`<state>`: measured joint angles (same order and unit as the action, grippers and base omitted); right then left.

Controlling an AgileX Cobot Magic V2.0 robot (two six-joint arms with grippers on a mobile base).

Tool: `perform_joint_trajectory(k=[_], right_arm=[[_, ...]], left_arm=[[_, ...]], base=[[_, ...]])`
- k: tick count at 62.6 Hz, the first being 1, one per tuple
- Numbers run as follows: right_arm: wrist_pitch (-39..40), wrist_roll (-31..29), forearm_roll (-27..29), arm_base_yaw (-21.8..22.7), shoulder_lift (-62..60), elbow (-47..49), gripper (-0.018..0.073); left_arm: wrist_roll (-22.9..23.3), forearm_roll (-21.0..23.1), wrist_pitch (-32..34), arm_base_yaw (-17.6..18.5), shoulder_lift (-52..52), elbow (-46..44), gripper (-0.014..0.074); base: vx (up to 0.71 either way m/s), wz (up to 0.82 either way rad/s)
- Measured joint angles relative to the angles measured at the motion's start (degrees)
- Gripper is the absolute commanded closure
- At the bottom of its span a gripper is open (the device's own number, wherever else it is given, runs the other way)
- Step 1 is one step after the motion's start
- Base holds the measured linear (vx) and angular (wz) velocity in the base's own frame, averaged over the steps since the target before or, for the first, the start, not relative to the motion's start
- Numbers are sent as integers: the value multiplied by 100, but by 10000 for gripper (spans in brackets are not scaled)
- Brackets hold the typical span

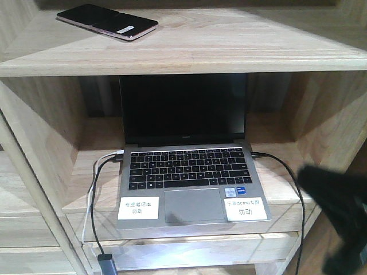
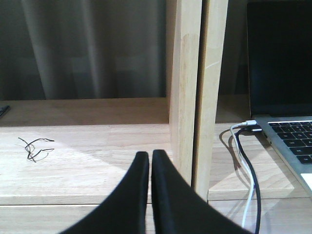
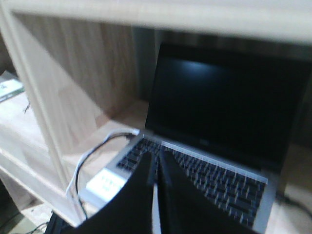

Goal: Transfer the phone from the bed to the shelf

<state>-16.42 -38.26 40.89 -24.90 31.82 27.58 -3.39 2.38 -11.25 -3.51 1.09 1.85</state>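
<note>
The phone lies flat on the upper board of the shelf, toward that board's left rear corner, with its white sticker facing up and its pinkish edge toward the front.

In the compartment below – directly under that board – an open laptop sits with its screen dark. Two white labels are on its palm rest. A white cable and a black cable leave its left and right sides and hang over the board's front edge.

The left pincer is clenched, fingertips touching, grasping nothing, in front of a vertical shelf plank. The right pincer – blurred – is also clenched and holds nothing, in front of the laptop keyboard.
</note>
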Motion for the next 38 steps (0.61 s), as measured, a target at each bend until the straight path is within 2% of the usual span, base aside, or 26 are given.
perform_joint_trajectory(k=[18, 38], right_arm=[[0, 0, 80, 0, -1157, -842, 564], [23, 0, 99, 0, -1309, -956, 564]], left_arm=[[0, 0, 0, 0, 0, 0, 595], [0, 0, 0, 0, 0, 0, 595]], base=[[0, 0], [0, 0]])
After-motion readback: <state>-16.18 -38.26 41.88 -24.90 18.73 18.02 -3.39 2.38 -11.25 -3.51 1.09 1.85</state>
